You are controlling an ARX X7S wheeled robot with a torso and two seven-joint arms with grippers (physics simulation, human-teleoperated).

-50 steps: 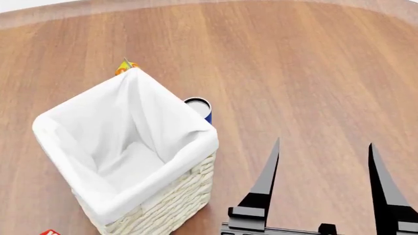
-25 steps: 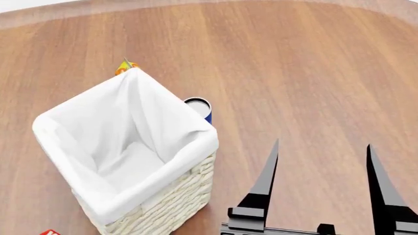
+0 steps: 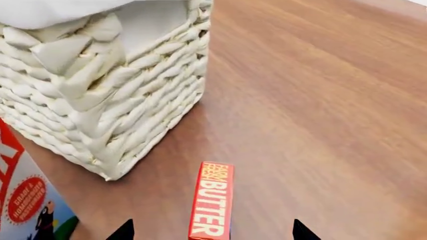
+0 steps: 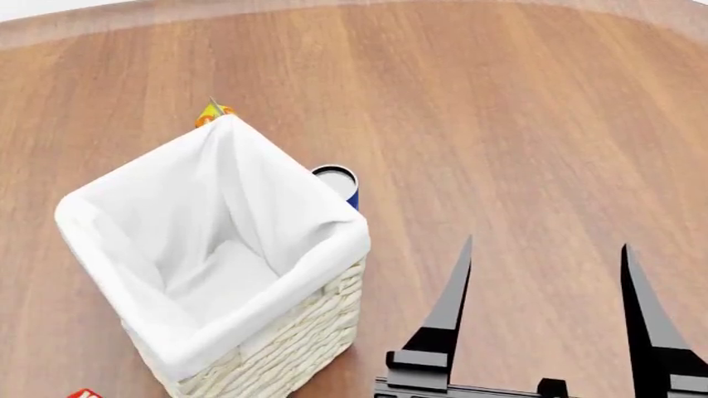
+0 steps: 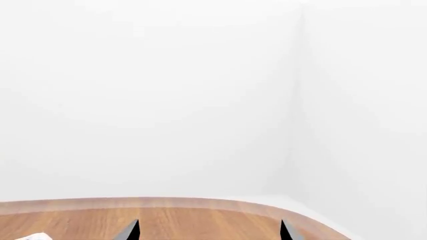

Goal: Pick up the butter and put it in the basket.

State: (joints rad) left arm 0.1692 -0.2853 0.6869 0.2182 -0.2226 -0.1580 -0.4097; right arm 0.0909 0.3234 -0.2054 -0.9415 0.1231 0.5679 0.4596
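Wood-grain tabletop [image 4: 531, 124] fills the head view, with a white wall [image 5: 200, 90] behind it in the right wrist view. At the far left of the left wrist view stands a milk carton [image 3: 27, 200], red, white and blue, close beside the basket [image 4: 210, 249], whose white cloth liner folds over the rim. Just past the basket's near corner lies the butter [image 3: 211, 200] on the wood, apart from the wicker and resting between the 2 tips of the left gripper [image 3: 212, 231], which are spread wide on either side without touching it. Behind the basket peek an orange tip, possibly a bottle [image 4: 212, 114], and a blue can [image 4: 337, 181]. Further right, the right gripper [image 4: 548, 257] hangs above bare wood, prongs wide apart, holding nothing.
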